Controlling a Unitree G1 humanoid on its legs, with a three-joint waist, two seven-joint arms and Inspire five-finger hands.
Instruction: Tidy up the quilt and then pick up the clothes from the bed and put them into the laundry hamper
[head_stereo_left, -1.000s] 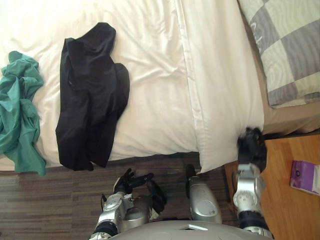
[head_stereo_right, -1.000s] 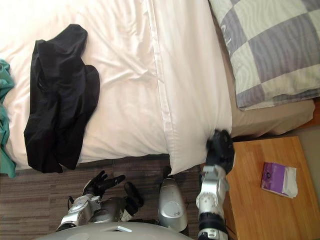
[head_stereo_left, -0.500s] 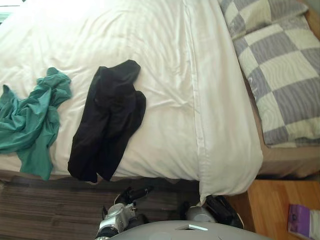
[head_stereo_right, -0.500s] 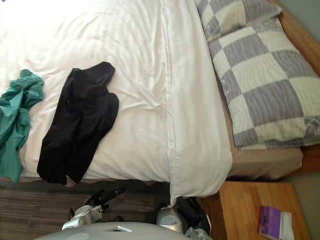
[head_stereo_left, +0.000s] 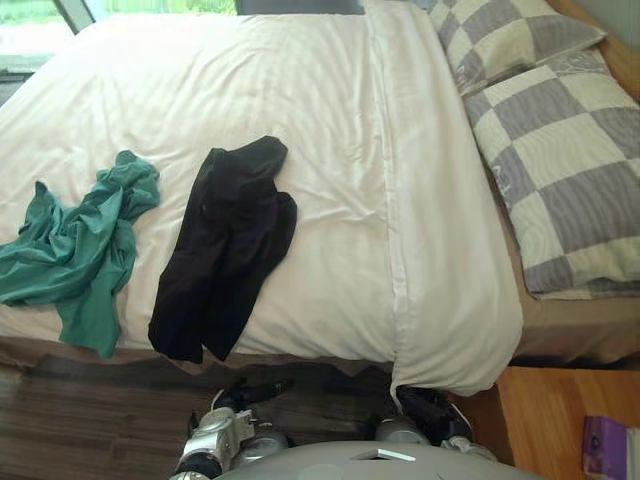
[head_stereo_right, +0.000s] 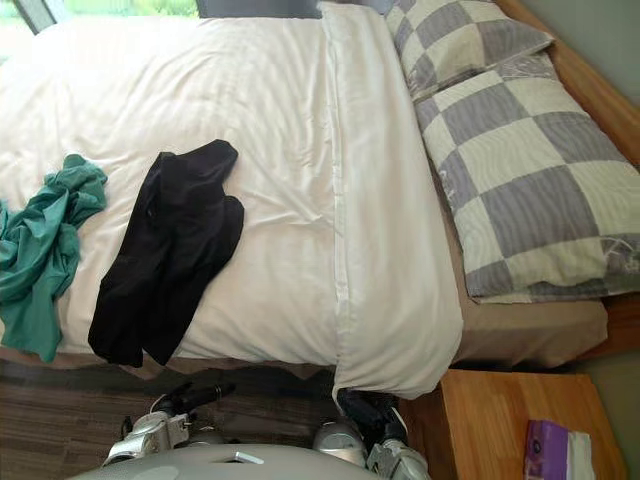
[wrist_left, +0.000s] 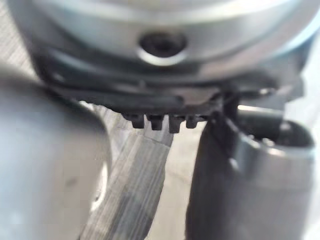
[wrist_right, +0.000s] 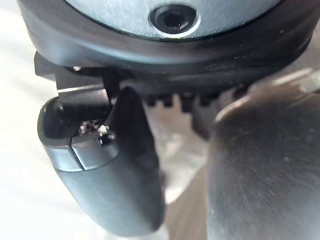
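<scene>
Quilt (head_stereo_left: 300, 100): white, spread flat over the bed (head_stereo_left: 575, 325) with light creases; a seamed band runs across it near the pillows, and its near corner hangs over the bed's edge.
Black garment (head_stereo_left: 225, 255): lies lengthwise on the quilt, loosely folded on itself, with its lower end at the near edge of the bed.
Green garment (head_stereo_left: 85, 240): crumpled on the quilt just beside the black one on the robot's left, the two apart (a strip of white shows between them); one end droops toward the near edge.
Pillows: two checked grey-and-cream ones at the head of the bed, the nearer (head_stereo_left: 565, 185) just beside the quilt's band, the farther (head_stereo_left: 505, 35) behind it.
Left hand (head_stereo_left: 245, 392): low over the dark floor (head_stereo_left: 70, 425) in front of the bed, below the black garment and apart from it; fingers straight and holding nothing.
Right hand (head_stereo_left: 432, 410): just beneath the quilt's hanging corner; whether it touches the cloth cannot be told, but its fingers are spread. White cloth shows past it in the right wrist view.
Counter (head_stereo_left: 545, 420): wooden, beside the bed on the robot's right.
Purple pack (head_stereo_left: 605, 445): rests on the counter near its outer side.
</scene>
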